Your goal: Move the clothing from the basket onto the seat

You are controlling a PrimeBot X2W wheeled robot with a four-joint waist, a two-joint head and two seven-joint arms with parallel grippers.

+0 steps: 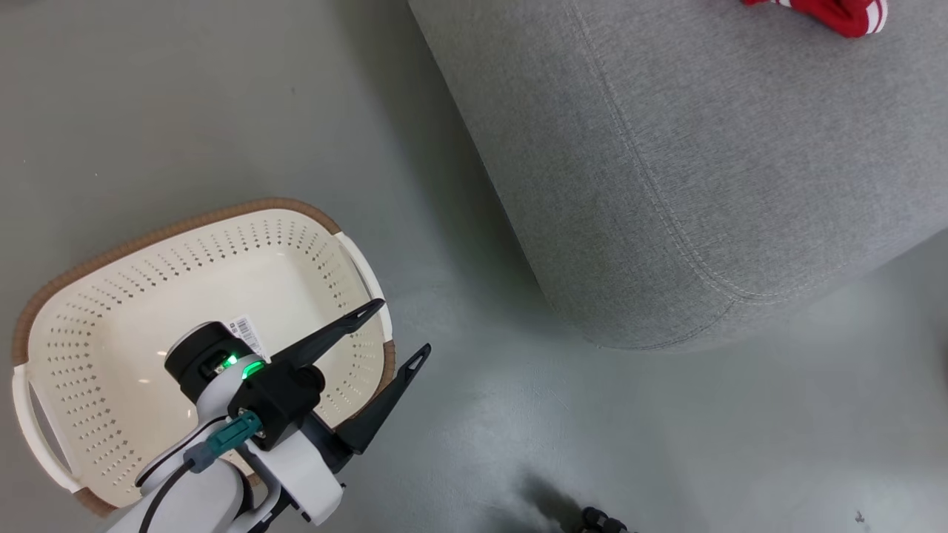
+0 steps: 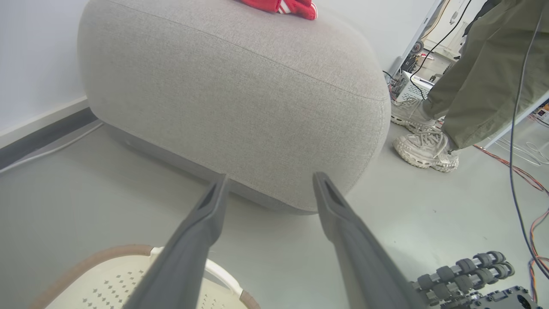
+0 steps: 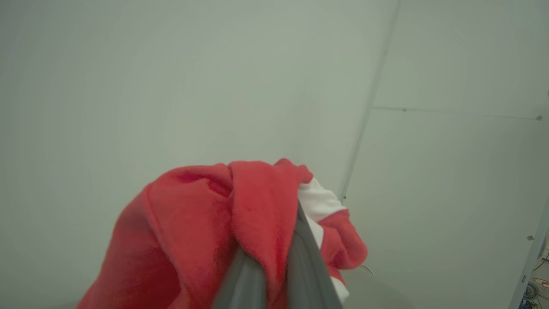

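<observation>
Right gripper [image 3: 274, 257]: your two dark fingers are pinched together on a bright red soft fleece garment with white trim [image 3: 193, 223].
Held garment: it bunches over and around the fingers and hangs down on the left side of the right wrist view, in front of a pale grey surface with thin seams (you cannot tell from here how far it is from the sofa).
Left gripper [image 1: 404, 324]: your fingers are spread wide with nothing between them. They reach out over the right end of the basket, and their tips point towards the sofa's near rounded corner.
Basket: the oval cream plastic basket with perforated sides and a brown woven-look rim [image 1: 148, 240] sits on the grey floor [image 1: 185, 111], left of the sofa and apart from it. A barcode sticker [image 1: 248, 333] shows on its bottom.
Sofa: the large light grey fabric sofa with stitched seams [image 1: 703, 148] takes up the right and far part of the head view.
Second garment: another red garment with white stripes [image 1: 844, 13] lies on top of the sofa, at the far right.
Bystander: in the left wrist view, a person's pale trainers [image 2: 424, 148] stand on the floor just right of the sofa.
</observation>
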